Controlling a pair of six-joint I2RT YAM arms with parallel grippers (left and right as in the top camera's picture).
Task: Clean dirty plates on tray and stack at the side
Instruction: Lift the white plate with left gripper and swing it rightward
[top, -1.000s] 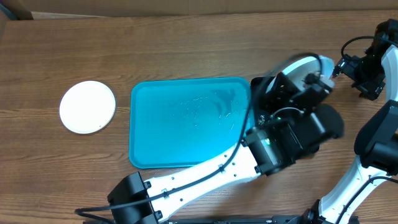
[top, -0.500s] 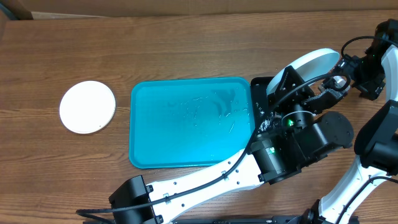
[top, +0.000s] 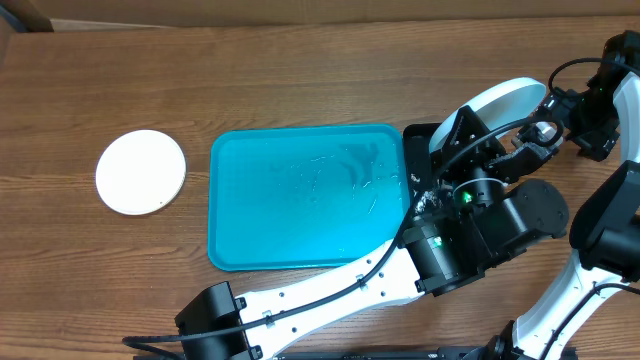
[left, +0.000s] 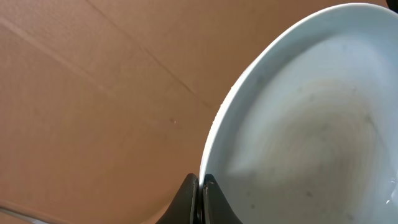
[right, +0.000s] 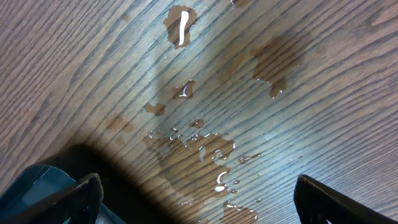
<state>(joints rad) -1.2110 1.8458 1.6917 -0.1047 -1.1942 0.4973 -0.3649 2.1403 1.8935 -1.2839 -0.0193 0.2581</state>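
So the left gripper (left: 200, 199) pinches the pale plate (left: 311, 124) by its rim, up on edge right of the tray (top: 300, 195); right gripper (right: 196, 193) gapes empty. The white plate (top: 141, 171) sits well left, past the tray.

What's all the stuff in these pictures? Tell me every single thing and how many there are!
Table: one, brown wood, under everything.
Blue tray: one, turquoise, middle of the table, wet streaks on it, no plates on it.
White plate: one, white, flat on the table left of the Blue tray.
Held plate: one, pale bluish-white, lifted and tilted, right of the Blue tray.
Black tray: one, black, right of the Blue tray, mostly hidden by the left arm.
Water puddles: several, clear, on the wood below the right hand.
Left hand: one, black, shut on the Held plate's rim.
Right hand: one, black, open, holding nothing, at the table's right side.
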